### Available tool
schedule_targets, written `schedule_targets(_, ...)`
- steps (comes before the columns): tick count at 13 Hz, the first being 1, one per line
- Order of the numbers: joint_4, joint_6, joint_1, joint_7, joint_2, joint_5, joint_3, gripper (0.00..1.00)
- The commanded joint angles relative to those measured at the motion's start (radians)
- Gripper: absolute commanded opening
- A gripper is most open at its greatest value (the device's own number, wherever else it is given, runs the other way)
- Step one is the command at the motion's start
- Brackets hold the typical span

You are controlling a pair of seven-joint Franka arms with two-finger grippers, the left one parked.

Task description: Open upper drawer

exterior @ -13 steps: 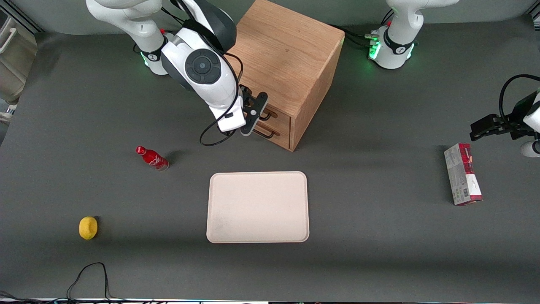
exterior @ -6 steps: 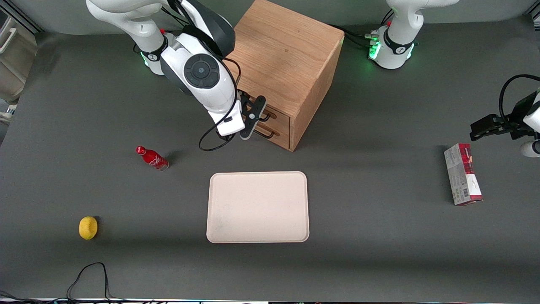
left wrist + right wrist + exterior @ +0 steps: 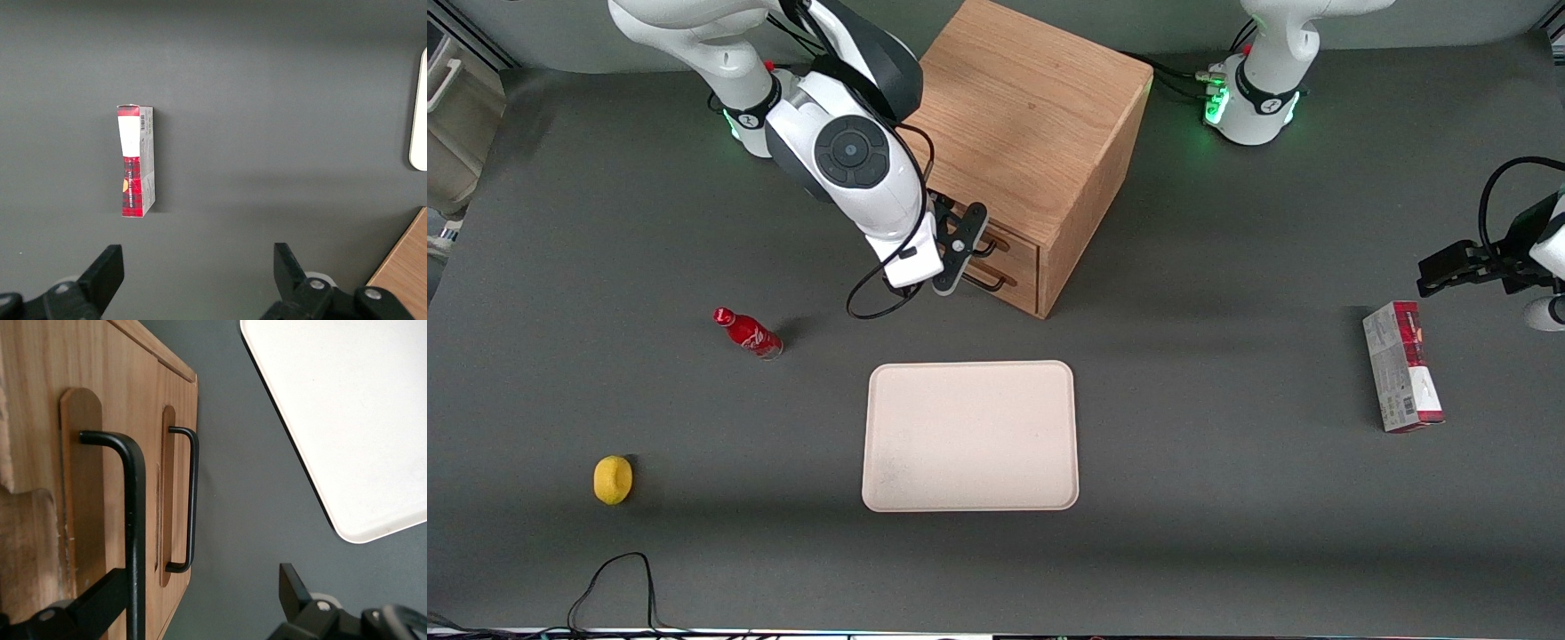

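You are seeing the upper drawer (image 3: pixel 1009 246) sitting closed in the oak cabinet (image 3: pixel 1032 124), its black handle (image 3: pixel 133 520) passing between the fingers (image 3: pixel 100 603) of the gripper (image 3: pixel 959 252), which are standing wide around it; the cream tray (image 3: pixel 970 436) is lying nearer the front camera on the counter (image 3: pixel 1227 498)

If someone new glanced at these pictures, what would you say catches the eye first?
Probably the light oak cabinet, with the gripper right in front of its upper drawer, open fingers straddling the black bar handle. Next, the pale tray nearer the front camera, then the red bottle and yellow lemon toward the working arm's end.
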Motion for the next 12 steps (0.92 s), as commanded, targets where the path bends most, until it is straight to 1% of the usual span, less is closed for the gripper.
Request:
schedule_targets(1,-0.008,0.015,-0.006,-0.024,0.008,-0.011,-0.007,1.0)
schedule_targets(4,0.043,-0.052,-0.012,-0.056,0.009,0.008,-0.009,1.0)
schedule_targets(6,0.045,-0.054,-0.02,-0.069,0.008,0.029,-0.011,1.0)
schedule_targets(12,0.043,-0.025,-0.019,-0.07,0.02,0.029,-0.009,1.0)
